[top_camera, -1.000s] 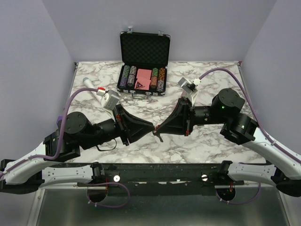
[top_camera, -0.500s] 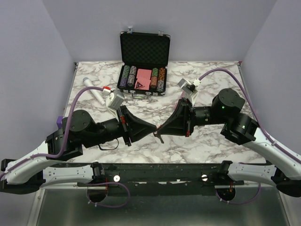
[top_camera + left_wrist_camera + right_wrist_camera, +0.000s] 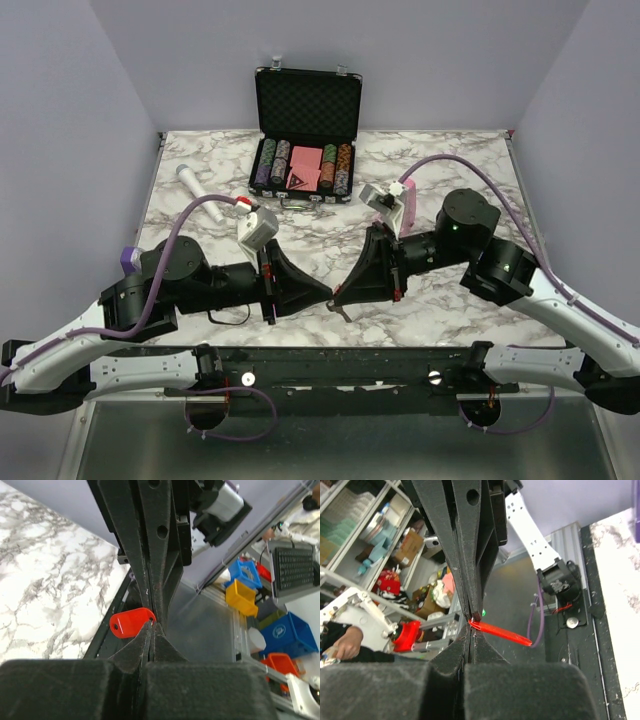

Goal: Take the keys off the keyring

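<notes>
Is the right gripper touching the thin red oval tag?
Touching. The right wrist view shows the thin red oval tag emerging at the tips of the shut right gripper, no gap.

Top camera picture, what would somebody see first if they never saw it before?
The left gripper and the right gripper, both black, meet tip to tip above the marble table, near its front middle. A bright red tag sticks out right where those shut tips meet. At the far edge stands an open black case with poker chips inside.
</notes>
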